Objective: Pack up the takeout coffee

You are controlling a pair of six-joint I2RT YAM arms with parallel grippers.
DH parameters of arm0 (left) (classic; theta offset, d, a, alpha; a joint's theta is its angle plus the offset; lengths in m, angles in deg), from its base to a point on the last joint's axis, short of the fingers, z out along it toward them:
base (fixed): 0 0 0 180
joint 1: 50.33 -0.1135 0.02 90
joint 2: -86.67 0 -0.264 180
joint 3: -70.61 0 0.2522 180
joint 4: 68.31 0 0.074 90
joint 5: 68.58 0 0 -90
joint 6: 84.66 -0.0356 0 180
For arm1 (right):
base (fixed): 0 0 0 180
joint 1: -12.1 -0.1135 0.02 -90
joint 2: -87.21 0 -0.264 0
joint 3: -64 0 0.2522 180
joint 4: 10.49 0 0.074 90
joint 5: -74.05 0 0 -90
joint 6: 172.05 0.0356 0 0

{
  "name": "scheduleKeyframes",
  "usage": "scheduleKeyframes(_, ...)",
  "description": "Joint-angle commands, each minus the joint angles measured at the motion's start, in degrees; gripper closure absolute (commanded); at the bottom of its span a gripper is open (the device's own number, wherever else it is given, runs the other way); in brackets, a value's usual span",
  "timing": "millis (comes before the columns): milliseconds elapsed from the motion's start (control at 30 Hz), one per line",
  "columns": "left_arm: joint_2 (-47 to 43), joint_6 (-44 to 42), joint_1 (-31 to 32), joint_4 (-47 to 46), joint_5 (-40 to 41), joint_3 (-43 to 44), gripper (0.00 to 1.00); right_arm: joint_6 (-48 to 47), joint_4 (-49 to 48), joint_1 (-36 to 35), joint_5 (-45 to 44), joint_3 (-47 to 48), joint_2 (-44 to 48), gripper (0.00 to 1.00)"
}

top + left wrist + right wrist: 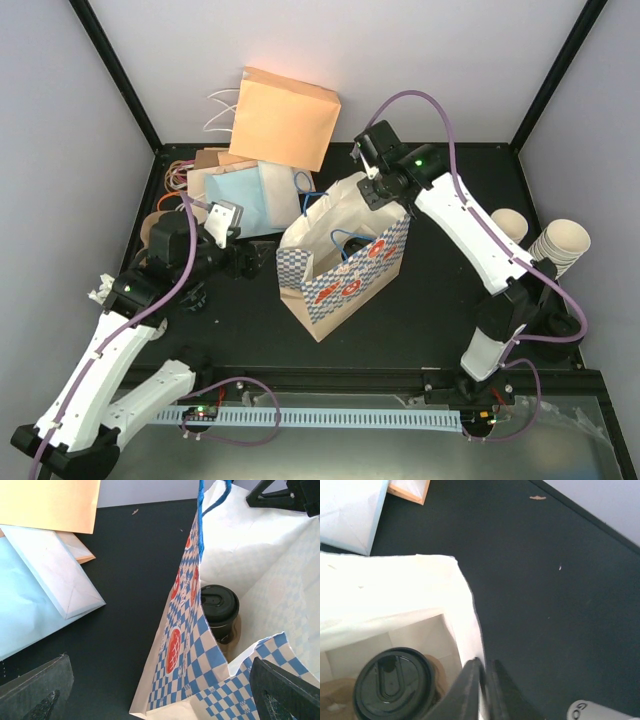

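Left of the checked bag (350, 275), behind your left arm, lie a light blue bag (245, 195) and an orange bag (288, 118), both flat and out of the way. Your left gripper (159, 659) hangs just left of the checked bag with its jaws spread wide and nothing in them. If you push it in, it would likely crumple the near wall or snag the blue handle (200, 530).

The takeout coffee (219, 602) stands upright inside the checked bag, black lid on. Your right gripper (485, 662) is pinched nearly closed on the checked bag's far wall at its rim, just beside the cup. If you pull hard, the thin paper may tear, or the bag may tip and topple the cup. Well right of the checked bag stand the cup stacks (562, 245), which your right arm's elbow could brush.
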Motion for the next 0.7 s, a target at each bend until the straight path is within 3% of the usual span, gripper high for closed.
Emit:
scheduleKeyframes(0, 0.3, -0.8, 0.1, 1.2, 1.6, 1.1, 0.01, -1.9, -0.4, 1.6, 0.8, 0.3, 0.8, 0.98)
scheduleKeyframes(267, 0.6, 0.9, 0.1, 1.0, -0.7, 1.5, 0.01, -2.1, -2.1, 7.0, -4.2, 2.4, 1.8, 0.97)
scheduleKeyframes(533, 0.6, 1.5, 0.1, 1.3, 0.1, 0.5, 0.01, 0.9, -1.8, 13.9, -6.4, 10.4, -5.3, 0.95)
scheduleKeyframes(667, 1.5, 1.0, 0.1, 4.3, 3.1, 1.4, 0.01, 1.2, -2.9, 16.1, -8.0, 11.0, -6.8, 0.85)
